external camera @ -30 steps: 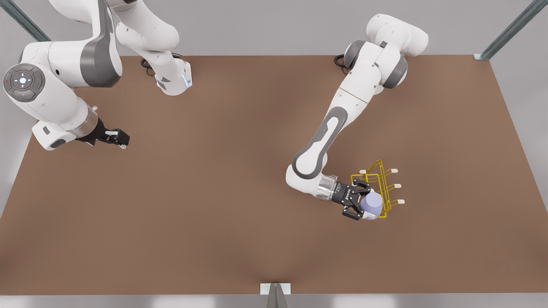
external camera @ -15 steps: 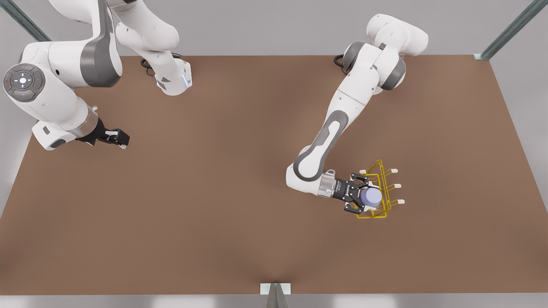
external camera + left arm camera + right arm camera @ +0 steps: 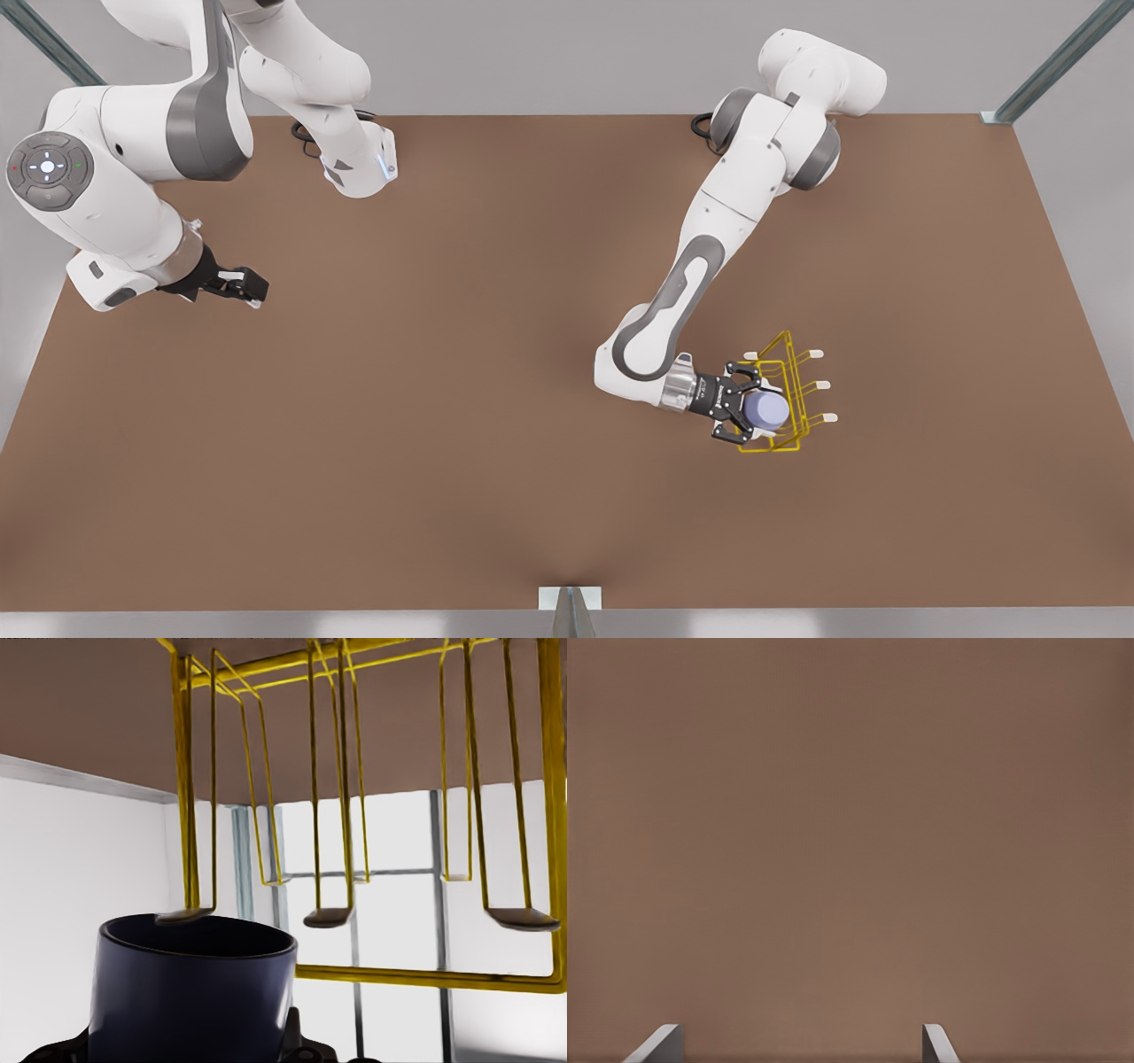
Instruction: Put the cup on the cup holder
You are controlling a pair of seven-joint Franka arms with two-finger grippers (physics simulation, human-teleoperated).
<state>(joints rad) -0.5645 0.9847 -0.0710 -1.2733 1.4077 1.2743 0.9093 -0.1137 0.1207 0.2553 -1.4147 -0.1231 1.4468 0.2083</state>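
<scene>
**Cup held over the wire rack near the counter's right edge**

The left tool (image 3: 751, 412) is at the yellow cup holder (image 3: 802, 390), pinching the lavender-blue cup (image 3: 765, 409) between its black fingers. In the front view the cup sits over the near part of the rack's rectangular frame, on the side facing the arm, with three white-tipped prongs (image 3: 821, 385) sticking out on the rack's far side toward the counter's right edge. The rack stands on the brown counter (image 3: 461, 425), right of centre and closer to the near edge than to the far one.

From the left wrist view the cup (image 3: 190, 992) looks dark, gripped low down, its open rim (image 3: 199, 935) turned toward the rack. One prong tip (image 3: 184, 915) lies right at that rim; whether it touches cannot be made out. Further prong tips (image 3: 330, 918) hang alongside, and the yellow frame bar (image 3: 425, 977) runs across beyond the cup.

Over by the counter's left edge the other arm waits, its right tool (image 3: 244, 288) hanging above bare counter, well apart from cup and rack. In the right wrist view its two pale fingertips (image 3: 656, 1045) stand spread wide with brown counter (image 3: 850, 833) between them.
</scene>
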